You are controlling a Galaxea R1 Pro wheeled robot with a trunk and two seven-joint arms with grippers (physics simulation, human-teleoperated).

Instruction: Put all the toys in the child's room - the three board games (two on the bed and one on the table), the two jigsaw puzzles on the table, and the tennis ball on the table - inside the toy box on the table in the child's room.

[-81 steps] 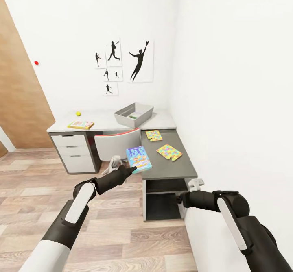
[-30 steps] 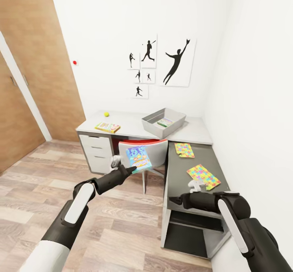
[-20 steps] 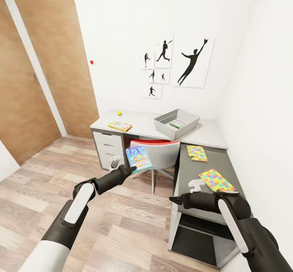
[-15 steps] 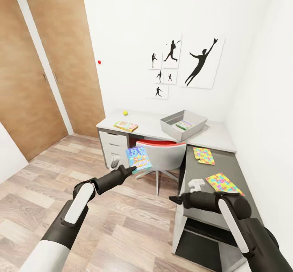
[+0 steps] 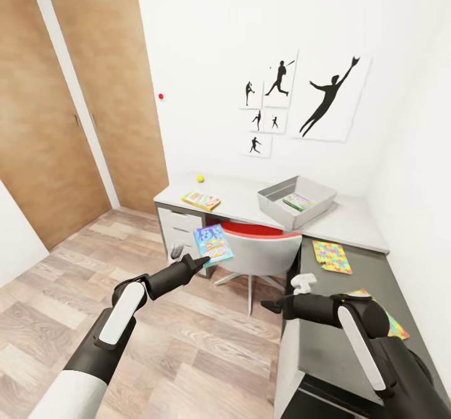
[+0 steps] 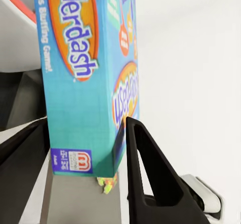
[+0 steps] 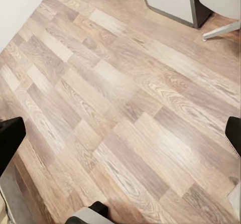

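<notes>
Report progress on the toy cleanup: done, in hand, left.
Done: one white-green board game lies inside the toy box. In hand: the left gripper is shut on the blue board game. Left: the yellow-green board game, the tennis ball and two jigsaw puzzles lie on the table.

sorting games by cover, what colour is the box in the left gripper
Blue board game, with orange ovals and white lettering; clearest in the left wrist view.

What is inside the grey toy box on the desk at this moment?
Inside the toy box, one flat game box with a white-green cover lies on the bottom. The near wall hides the part of the floor behind it, so anything lying there cannot be seen.
</notes>
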